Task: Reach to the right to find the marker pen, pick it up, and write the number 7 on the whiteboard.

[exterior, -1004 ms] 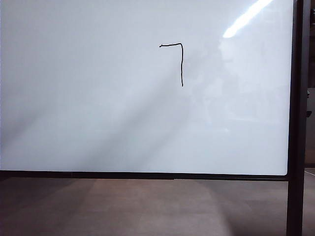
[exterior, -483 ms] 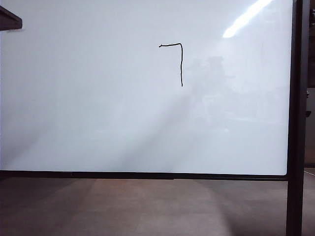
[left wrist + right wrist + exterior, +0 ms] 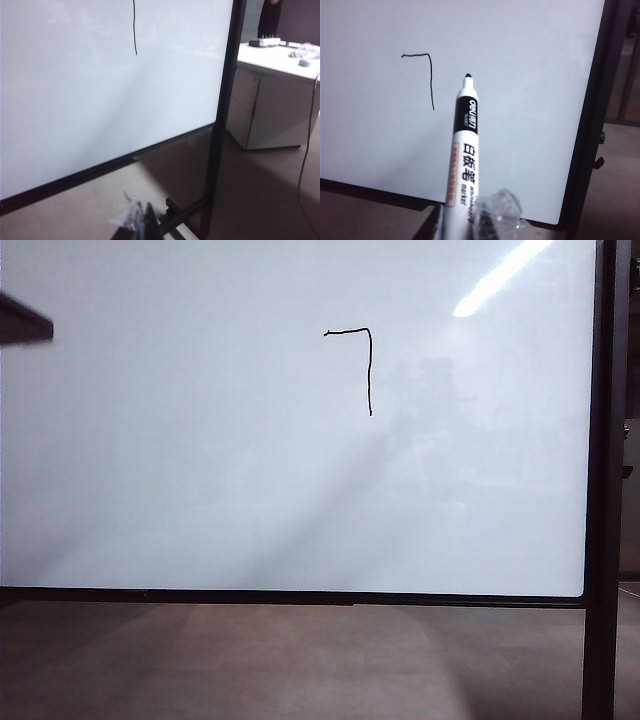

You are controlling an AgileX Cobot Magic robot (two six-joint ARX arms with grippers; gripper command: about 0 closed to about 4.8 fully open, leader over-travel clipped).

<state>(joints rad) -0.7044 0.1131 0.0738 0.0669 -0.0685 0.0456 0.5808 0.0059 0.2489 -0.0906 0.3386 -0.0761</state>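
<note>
Seven's on the board, pen pulled clear

The right gripper (image 3: 470,227) is clamped on the marker pen (image 3: 462,155), tip uncapped and off the whiteboard (image 3: 200,490), just beside the number 7 (image 3: 368,370). The left gripper (image 3: 137,225) sits at the left in front of the board, jaws closed on nothing. Best move, I'd say: keep the tip away from the glossy surface so nothing smears. Brown floor (image 3: 300,660) below, a white cabinet (image 3: 270,110) off to the side.

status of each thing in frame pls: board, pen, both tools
whiteboard: upright, 7 drawn on it
marker pen: uncapped, tip off the board
right tool: shut on marker pen, in front of the board
left tool: shut, empty, at the left in front of the board
</note>
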